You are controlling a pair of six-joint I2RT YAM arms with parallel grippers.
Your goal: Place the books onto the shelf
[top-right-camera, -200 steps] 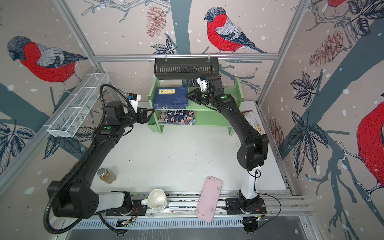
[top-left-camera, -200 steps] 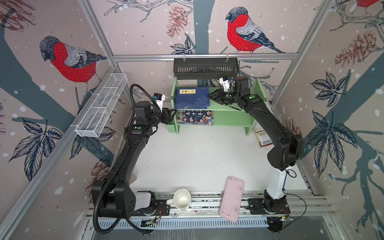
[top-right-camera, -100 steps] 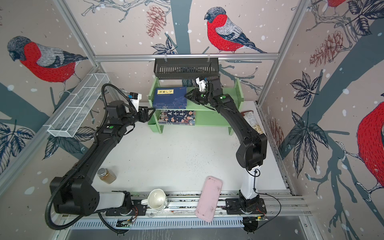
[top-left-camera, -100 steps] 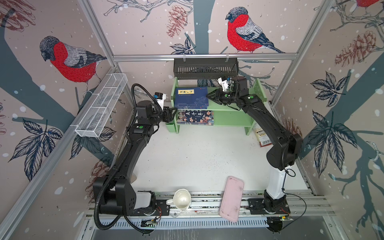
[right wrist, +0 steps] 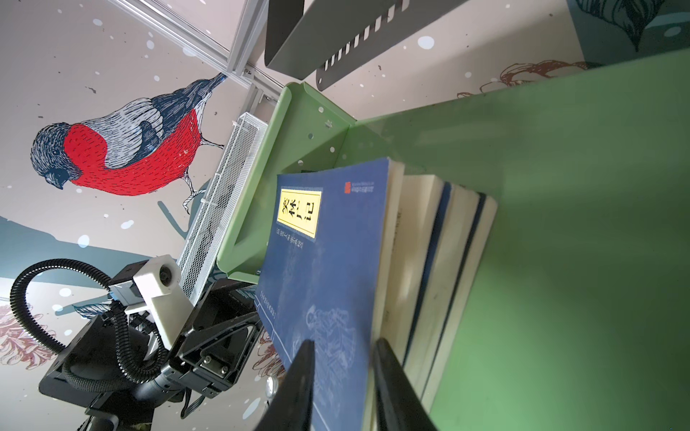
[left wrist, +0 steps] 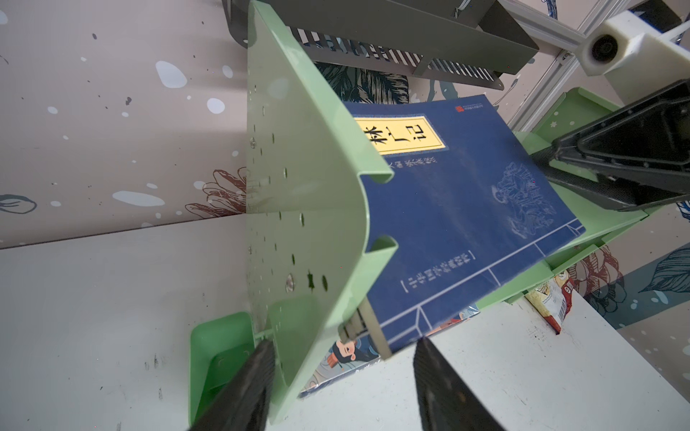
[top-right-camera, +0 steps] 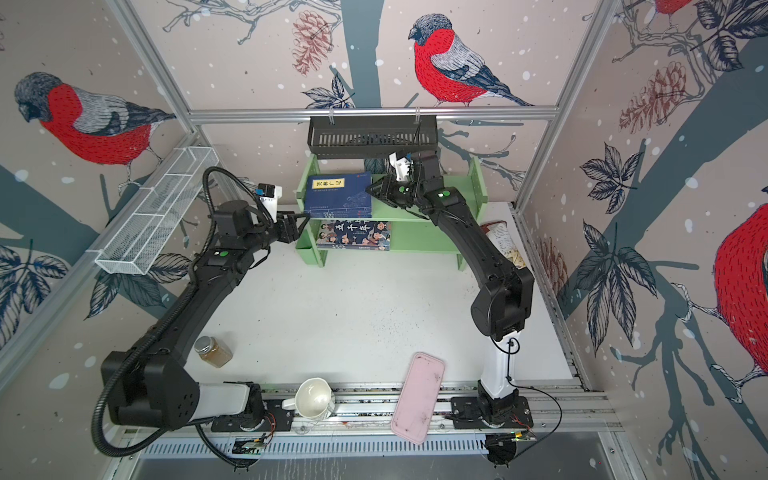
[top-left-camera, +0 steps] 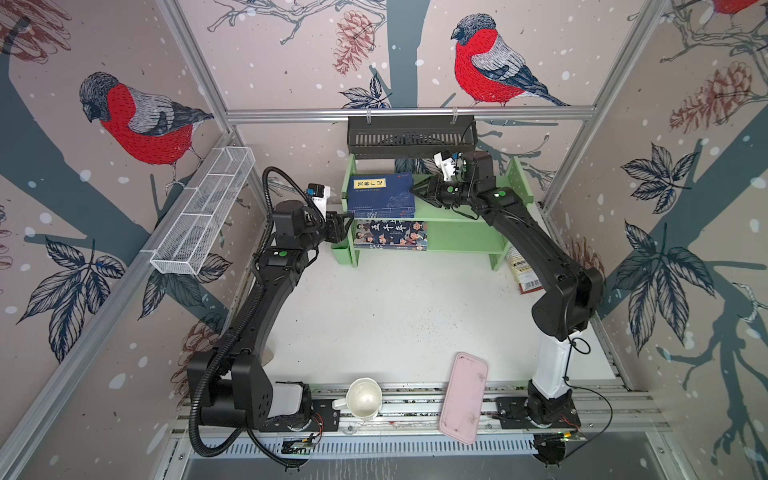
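Observation:
The light green shelf stands at the back of the table. A stack of navy books with a yellow label lies flat at the left end of its top tier. The cartoon book lies on the lower tier. My right gripper is shut on the right edge of the top navy book, one finger over its cover and one under its pages. My left gripper is open at the shelf's left side panel. The panel's front edge and the books' corners lie between its fingers.
A black slotted basket hangs just above the shelf. A white mesh basket hangs on the left wall. A snack bag lies right of the shelf. At the front are a pink tray, a white mug and a jar.
My right gripper has moved slightly left with the top navy book. My left gripper has edged closer to the shelf's left panel.

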